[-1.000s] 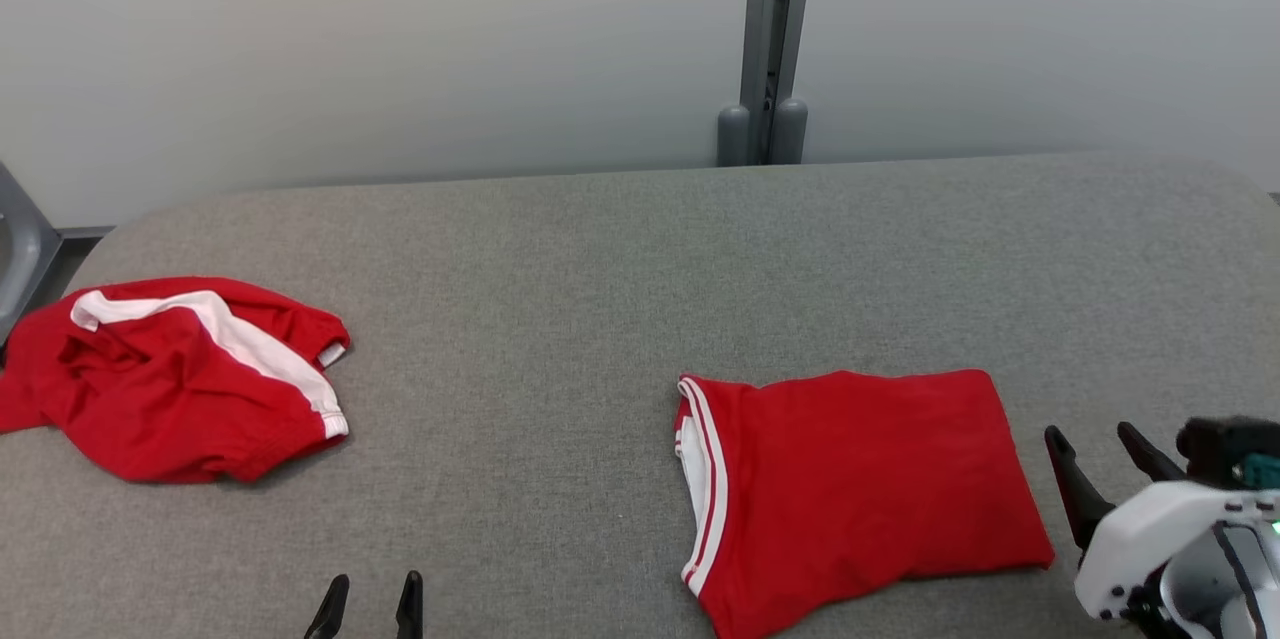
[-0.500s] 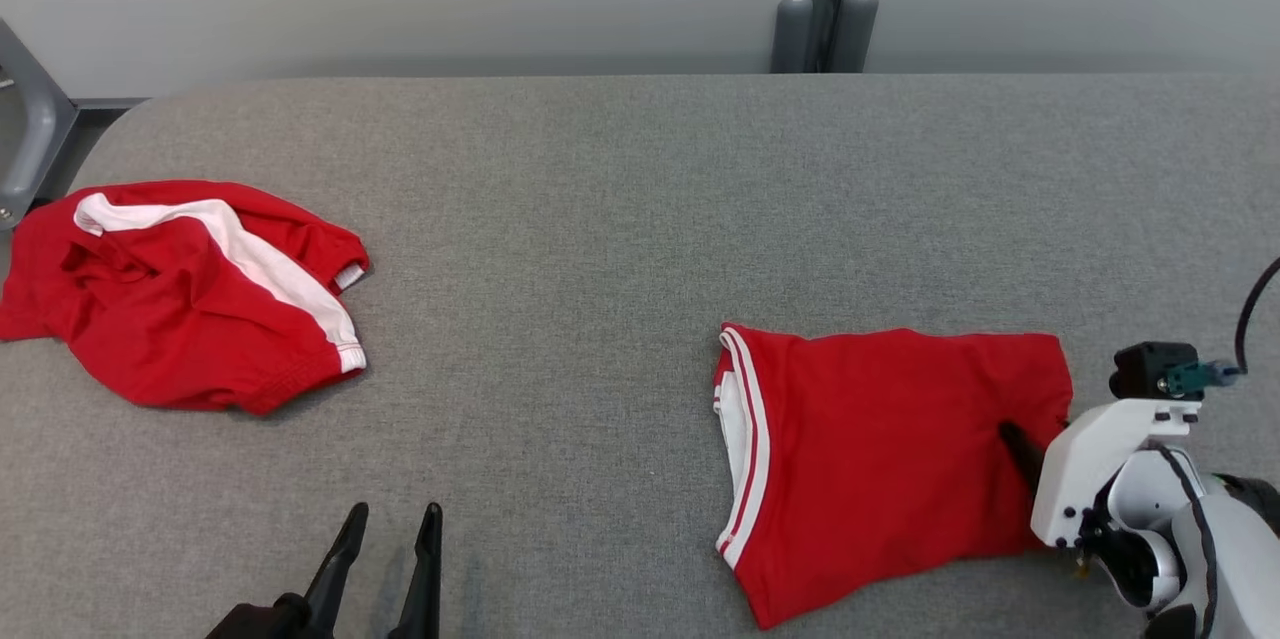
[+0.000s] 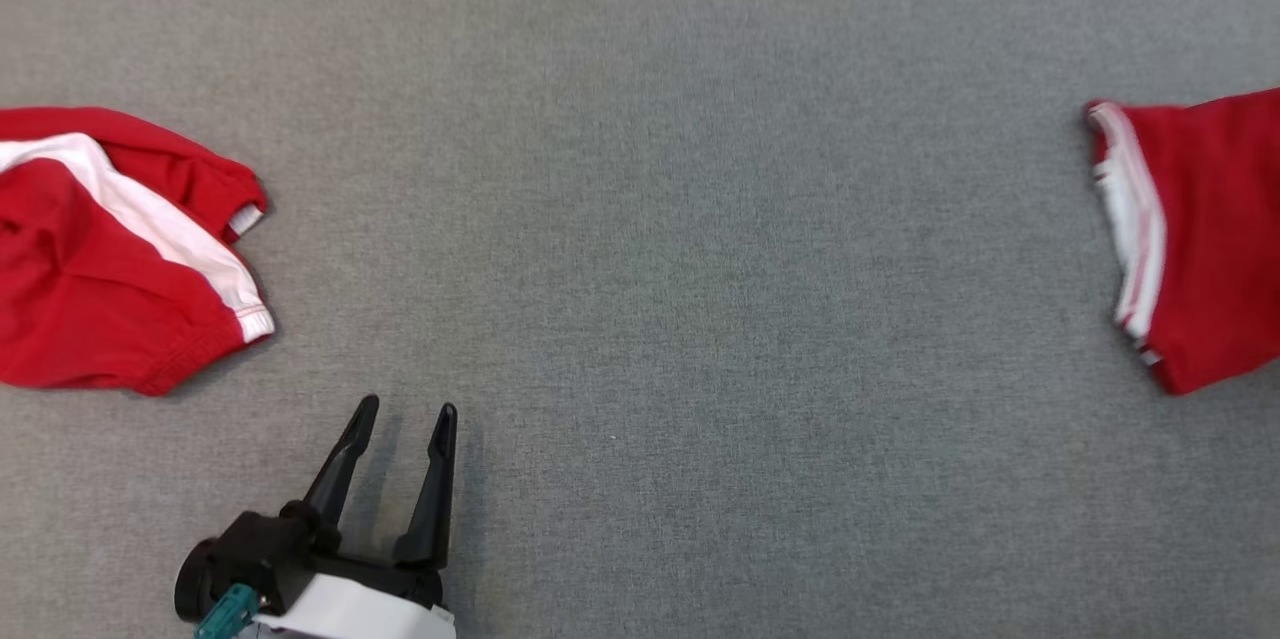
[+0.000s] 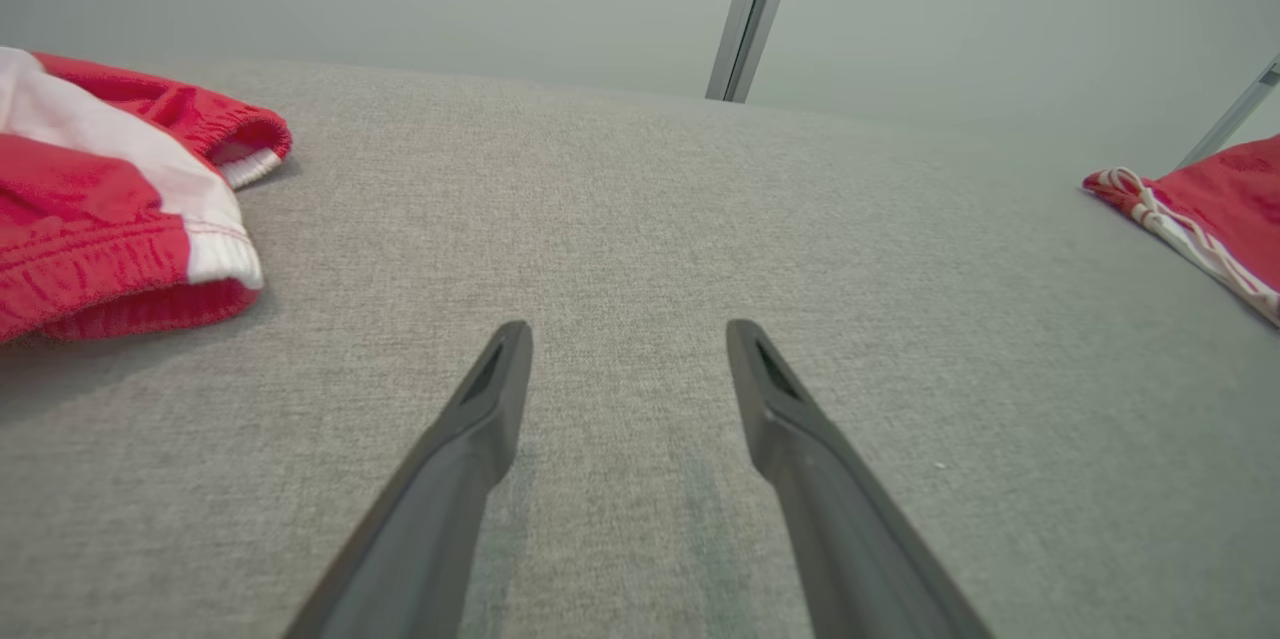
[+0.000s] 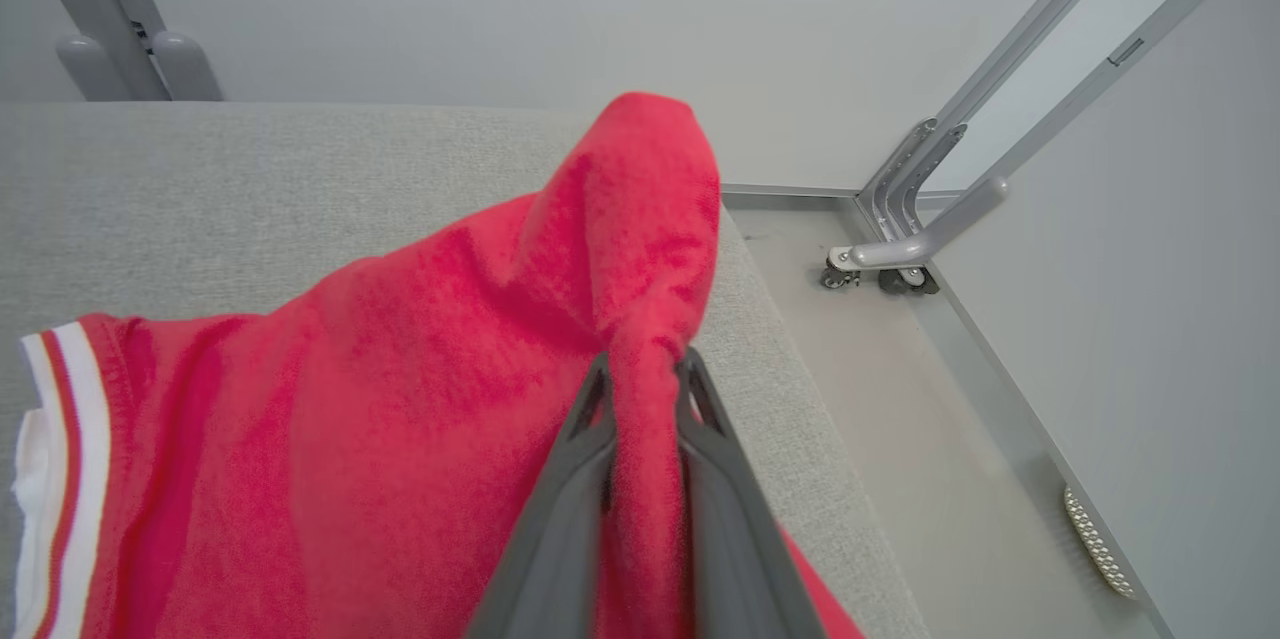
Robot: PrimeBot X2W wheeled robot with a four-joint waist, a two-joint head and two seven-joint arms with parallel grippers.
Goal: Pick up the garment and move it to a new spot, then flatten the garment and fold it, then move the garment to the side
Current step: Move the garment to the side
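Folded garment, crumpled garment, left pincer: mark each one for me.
folded garment (image 5: 380,399), right wrist view, on its red body cloth.
crumpled garment (image 3: 90,319), head view, on the red below the white stripe.
left pincer (image 3: 408,406), head view, midway between its fingertips.

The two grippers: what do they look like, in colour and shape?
The left gripper has two long black fingers that taper to narrow tips, on a black base with a white housing behind it and a small teal connector. The right gripper has similar dark grey tapered fingers.
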